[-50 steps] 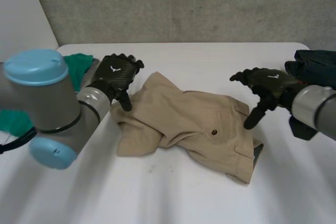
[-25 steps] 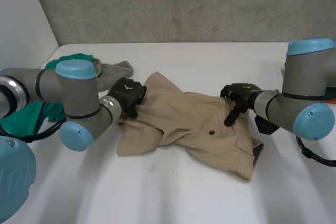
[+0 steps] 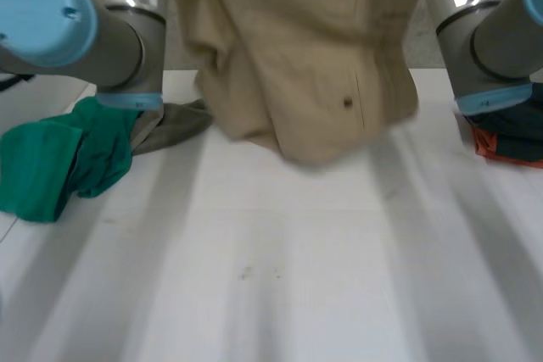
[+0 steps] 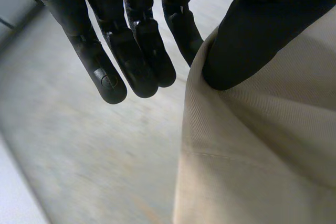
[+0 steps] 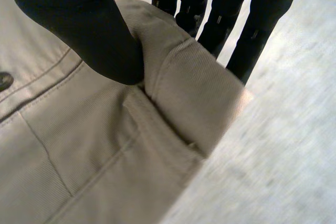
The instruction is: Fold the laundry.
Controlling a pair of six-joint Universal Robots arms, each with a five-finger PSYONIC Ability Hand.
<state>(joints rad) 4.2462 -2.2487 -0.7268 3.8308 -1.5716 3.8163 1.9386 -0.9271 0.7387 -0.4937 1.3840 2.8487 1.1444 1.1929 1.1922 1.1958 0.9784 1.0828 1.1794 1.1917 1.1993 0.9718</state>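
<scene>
The beige shorts (image 3: 305,57) hang in the air over the far half of the table, held up by both arms, with their lower hem just above the white top. In the left wrist view my left hand (image 4: 131,51) pinches an edge of the shorts (image 4: 262,145) between its thumb (image 4: 252,35) and the nearest of its straight fingers. In the right wrist view my right hand (image 5: 79,30) pinches a corner of the waistband of the shorts (image 5: 105,156), thumb on the front and fingers (image 5: 231,19) behind the cloth.
A green cloth (image 3: 59,163) and a grey-olive garment (image 3: 170,125) lie at the table's left, behind my left arm (image 3: 102,23). A dark garment with an orange edge (image 3: 509,133) lies at the right, under my right arm (image 3: 484,31). Bare white table (image 3: 280,277) spreads in front.
Both hands came down on the shorts, closed on them and lifted them off the table; the shorts now hang between the raised arms.
</scene>
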